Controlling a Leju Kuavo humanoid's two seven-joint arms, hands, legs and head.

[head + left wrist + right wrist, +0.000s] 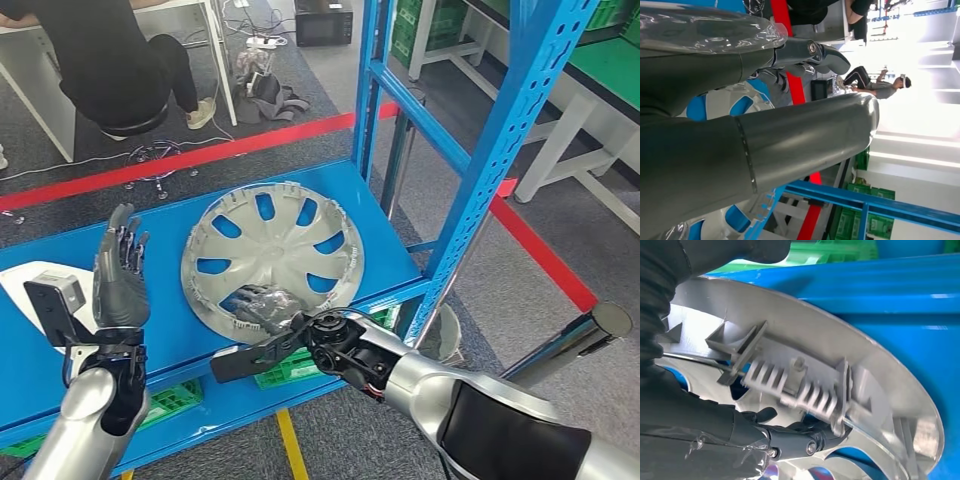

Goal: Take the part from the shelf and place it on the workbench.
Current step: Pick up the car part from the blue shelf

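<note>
Head view: round silver plastic wheel cover (273, 257) lies inner side up on blue metal shelf (173, 320). Right hand (266, 308) at its near rim, fingers over the edge. Left hand (121, 268) raised beside it, fingers spread, holding nothing.
L wrist: cover (728, 102) behind thumb (802, 132).
R wrist: fingers (791, 442) over cover's rim (836, 345); firm grasp can't tell.

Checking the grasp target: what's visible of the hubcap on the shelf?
The hubcap is a round silver-grey disc, plastic by its look, with spoke cutouts showing the blue shelf it lies on, inner face up. Ribbed clips and a wire ring line its rim. The right hand rests on its near edge, fingers reaching inside; the left hand is apart.
</note>
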